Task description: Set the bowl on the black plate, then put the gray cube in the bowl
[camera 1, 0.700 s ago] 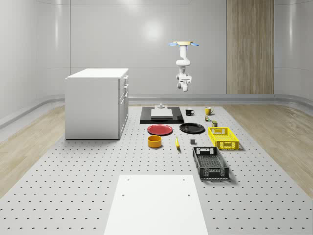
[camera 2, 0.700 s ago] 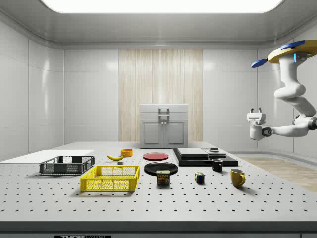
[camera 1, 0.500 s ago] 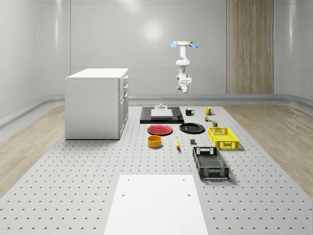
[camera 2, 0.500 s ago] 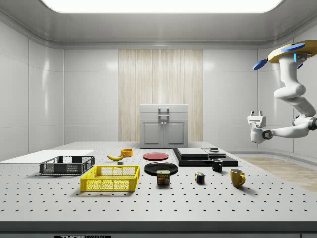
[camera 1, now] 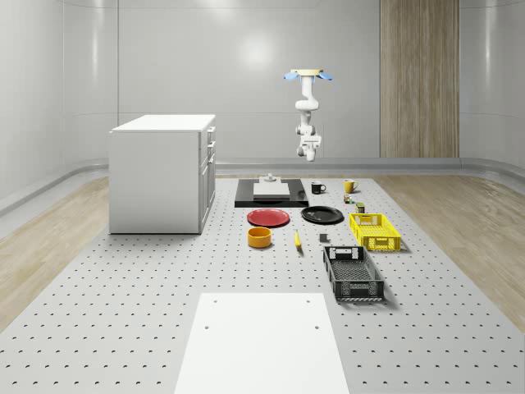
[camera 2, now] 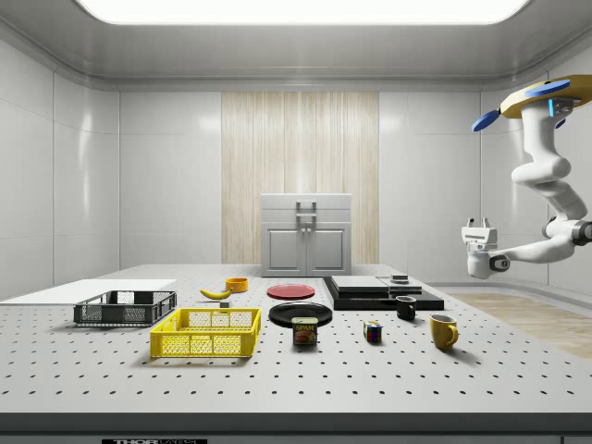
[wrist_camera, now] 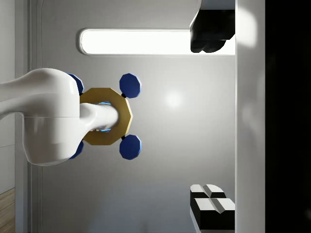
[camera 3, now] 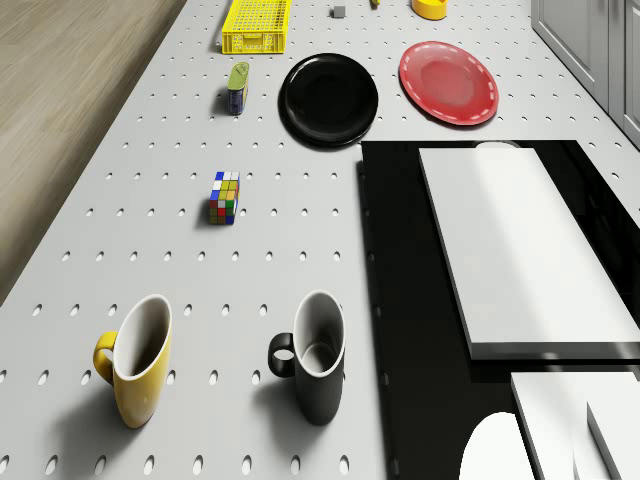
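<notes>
The orange bowl (camera 1: 260,237) (camera 2: 237,284) (camera 3: 431,8) stands on the table near the red plate. Right of the red plate in the whole-scene view lies the black plate (camera 1: 321,215) (camera 2: 301,314) (camera 3: 328,98), bare. A small gray cube (camera 1: 323,239) (camera 3: 339,12) sits between the bowl and the yellow basket. The drone (camera 1: 308,75) (camera 2: 546,97) hovers high over the table's far end, above the mugs. Its arm hangs down, and my gripper (camera 1: 308,149) (camera 2: 477,224) (wrist_camera: 214,116) is open, empty, turned up toward the drone, far from all three objects.
A white cabinet (camera 1: 164,172) stands at the whole-scene view's left. A black platform (camera 1: 271,194) with a white slab, a red plate (camera 1: 269,217), a yellow basket (camera 1: 374,231), a black basket (camera 1: 353,272), a banana (camera 1: 297,240), a can (camera 3: 238,87), a Rubik's cube (camera 3: 225,196) and two mugs (camera 3: 135,360) (camera 3: 315,355) share the table.
The wrist has sunk a little and the hand has tilted. The drone holds nearly the same spot. The bowl, plate and cube have not moved.
</notes>
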### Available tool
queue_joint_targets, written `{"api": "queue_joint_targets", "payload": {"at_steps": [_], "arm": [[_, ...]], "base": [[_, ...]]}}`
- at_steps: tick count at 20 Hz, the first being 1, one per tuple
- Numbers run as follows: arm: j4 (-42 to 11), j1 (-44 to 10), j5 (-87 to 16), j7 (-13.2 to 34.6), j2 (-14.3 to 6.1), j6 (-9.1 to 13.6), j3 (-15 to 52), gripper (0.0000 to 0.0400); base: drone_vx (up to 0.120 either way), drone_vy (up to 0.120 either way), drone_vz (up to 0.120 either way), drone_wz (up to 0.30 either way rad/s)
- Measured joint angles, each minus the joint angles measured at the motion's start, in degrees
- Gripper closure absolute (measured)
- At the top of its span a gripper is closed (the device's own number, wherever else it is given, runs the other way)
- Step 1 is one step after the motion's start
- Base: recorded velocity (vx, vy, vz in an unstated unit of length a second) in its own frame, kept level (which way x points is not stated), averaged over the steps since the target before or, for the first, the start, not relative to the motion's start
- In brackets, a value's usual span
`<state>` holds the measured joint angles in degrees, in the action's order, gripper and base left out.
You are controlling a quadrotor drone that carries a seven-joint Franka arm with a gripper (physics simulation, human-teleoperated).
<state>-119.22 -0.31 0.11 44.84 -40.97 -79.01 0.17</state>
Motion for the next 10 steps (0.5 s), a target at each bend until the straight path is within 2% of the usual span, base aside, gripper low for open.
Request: {"api": "queue_joint_targets", "payload": {"at_steps": [7,8,10], "arm": [[1.93,-0.07,0.02,-0.03,0.68,0.94,0.04,0.0],[2.02,-0.08,0.03,-0.03,0.7,0.96,0.05,0.0],[2.13,-0.1,0.03,-0.04,0.71,0.97,0.06,0.0]], "base": [[0.0,0.0,0.0,0.0],[0.0,0.04,0.0,0.0],[0.04,0.12,0.0,0.0]]}}
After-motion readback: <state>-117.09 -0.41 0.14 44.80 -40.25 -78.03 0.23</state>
